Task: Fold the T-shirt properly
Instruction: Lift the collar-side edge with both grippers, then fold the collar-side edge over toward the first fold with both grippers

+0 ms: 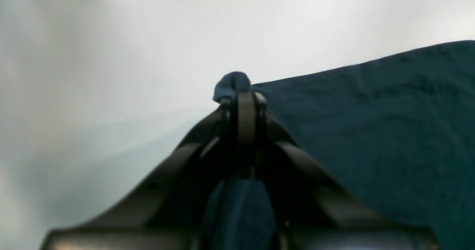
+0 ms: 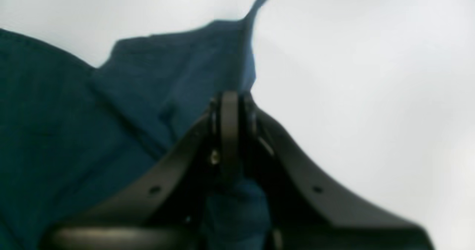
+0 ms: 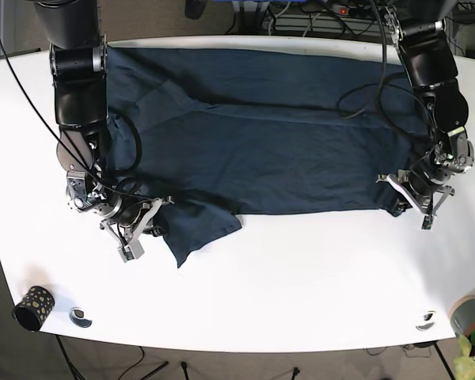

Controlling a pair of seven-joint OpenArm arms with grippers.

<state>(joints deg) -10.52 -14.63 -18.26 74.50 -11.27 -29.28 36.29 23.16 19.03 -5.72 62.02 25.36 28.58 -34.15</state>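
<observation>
A dark blue T-shirt point(image 3: 269, 134) lies spread across the white table point(image 3: 301, 277), with one sleeve flap hanging toward the front left. My left gripper point(image 3: 402, 202) is at the shirt's front right corner. In the left wrist view that gripper point(image 1: 239, 96) is shut on a pinched bit of the T-shirt point(image 1: 371, 131), and a small tuft pokes past the tips. My right gripper point(image 3: 152, 226) is at the front left, by the sleeve. Its wrist view shows the gripper point(image 2: 232, 97) shut on the edge of the T-shirt point(image 2: 74, 112).
A dark patterned cup point(image 3: 32, 307) and a small ring-shaped piece point(image 3: 81, 317) sit at the front left corner. Another small round piece point(image 3: 425, 320) and a potted plant point(image 3: 471, 321) are at the front right. Cables point(image 3: 317, 12) run behind the table's far edge.
</observation>
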